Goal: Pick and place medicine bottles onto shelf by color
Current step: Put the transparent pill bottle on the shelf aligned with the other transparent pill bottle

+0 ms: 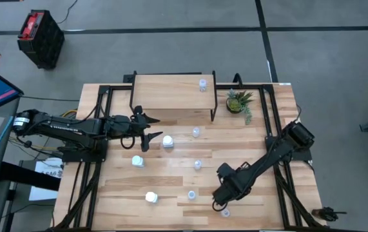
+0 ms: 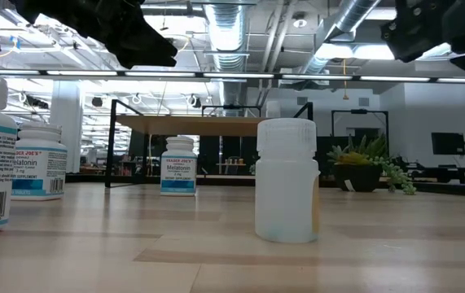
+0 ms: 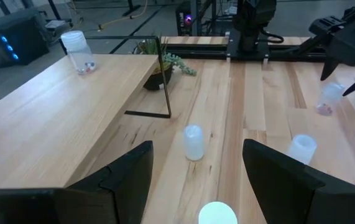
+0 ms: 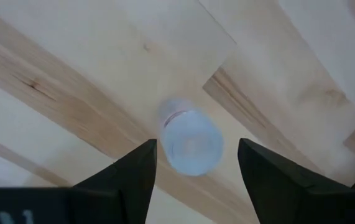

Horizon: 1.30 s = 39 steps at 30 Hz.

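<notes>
My left gripper [image 1: 150, 129] is open, just off the shelf's near left corner. A white bottle [image 1: 168, 142] stands right in front of its fingers, its cap low in the left wrist view [image 3: 217, 213]. My right gripper [image 1: 222, 200] is open and points down over a translucent bottle [image 4: 189, 140] standing near the table's near edge; its fingers stand on either side above the bottle. The light-wood shelf [image 1: 171, 96] at the far middle carries one translucent bottle [image 1: 203, 84]. Two more white bottles [image 1: 137, 161] [image 1: 151, 197] and three translucent ones [image 1: 196, 132] [image 1: 198, 164] [image 1: 191, 194] stand on the table.
A small green potted plant [image 1: 238, 102] stands right of the shelf. The shelf's thin black leg [image 3: 165, 81] stands near the left gripper's path. In the low view a translucent bottle [image 2: 287, 181] stands close in front, white bottles [image 2: 38, 159] at the left.
</notes>
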{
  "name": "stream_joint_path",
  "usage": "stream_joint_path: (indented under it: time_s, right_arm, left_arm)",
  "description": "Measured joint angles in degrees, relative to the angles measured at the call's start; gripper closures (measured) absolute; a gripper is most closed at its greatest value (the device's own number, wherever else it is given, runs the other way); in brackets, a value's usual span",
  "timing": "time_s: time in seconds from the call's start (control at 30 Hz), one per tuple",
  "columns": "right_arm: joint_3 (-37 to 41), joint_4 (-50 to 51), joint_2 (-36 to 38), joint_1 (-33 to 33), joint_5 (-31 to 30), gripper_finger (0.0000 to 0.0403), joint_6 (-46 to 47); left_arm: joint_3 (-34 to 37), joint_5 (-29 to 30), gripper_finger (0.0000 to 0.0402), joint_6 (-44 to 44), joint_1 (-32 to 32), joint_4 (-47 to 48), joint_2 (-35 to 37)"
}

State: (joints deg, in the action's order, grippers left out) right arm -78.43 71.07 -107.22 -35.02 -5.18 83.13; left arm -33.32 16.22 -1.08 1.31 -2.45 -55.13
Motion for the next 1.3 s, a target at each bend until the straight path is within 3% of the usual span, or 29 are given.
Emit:
stream_joint_path:
  time_s: [0.5,0.97,1.3]
  right_arm:
    - [0.0,-1.7,0.0,1.4,2.5,0.0200,-5.2]
    - [0.0,-2.0,0.0,1.4,2.9,0.0182,-5.2]
    - [2.0,-3.9,0.1,1.6,5.3,0.0196,-5.0]
  left_arm:
    - [0.0,0.0,0.0164,0.0,0.0,0.2,0.0]
    - [0.0,0.0,0.0164,0.0,0.0,0.5,0.0]
    - [0.0,0.0,0.0164,0.0,0.0,0.5,0.0]
